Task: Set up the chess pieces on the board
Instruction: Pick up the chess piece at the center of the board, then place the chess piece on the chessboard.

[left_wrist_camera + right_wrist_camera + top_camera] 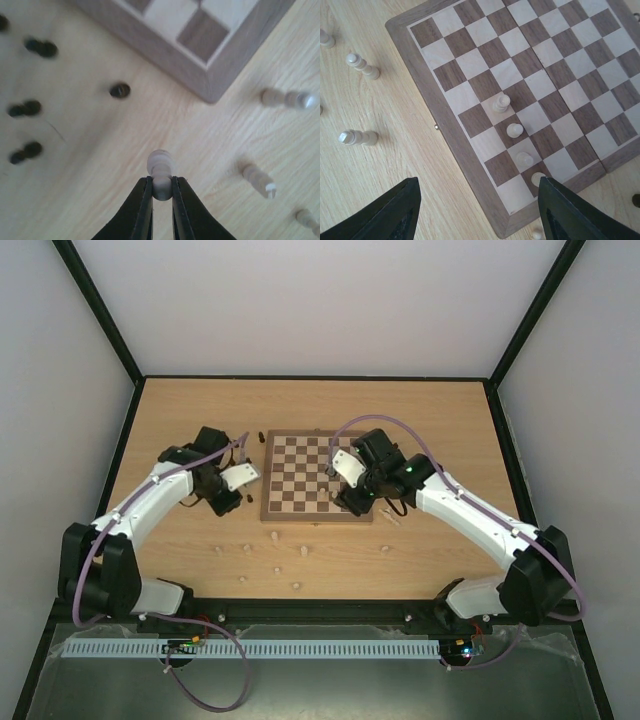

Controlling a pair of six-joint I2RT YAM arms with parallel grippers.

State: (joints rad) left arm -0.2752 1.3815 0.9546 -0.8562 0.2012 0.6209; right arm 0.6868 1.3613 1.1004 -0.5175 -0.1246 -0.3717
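Pinching one pale piece (160, 172) tight in the left gripper (161, 189) near the board (170, 55) corner, with the right gripper (477, 182) open over four pale pieces (514, 130) standing there; next, probably lifting it gently onto its square.

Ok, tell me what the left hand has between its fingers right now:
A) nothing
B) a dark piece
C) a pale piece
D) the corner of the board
C: in the left wrist view, the left hand is shut on a pale piece, its base poking out past the fingertips.
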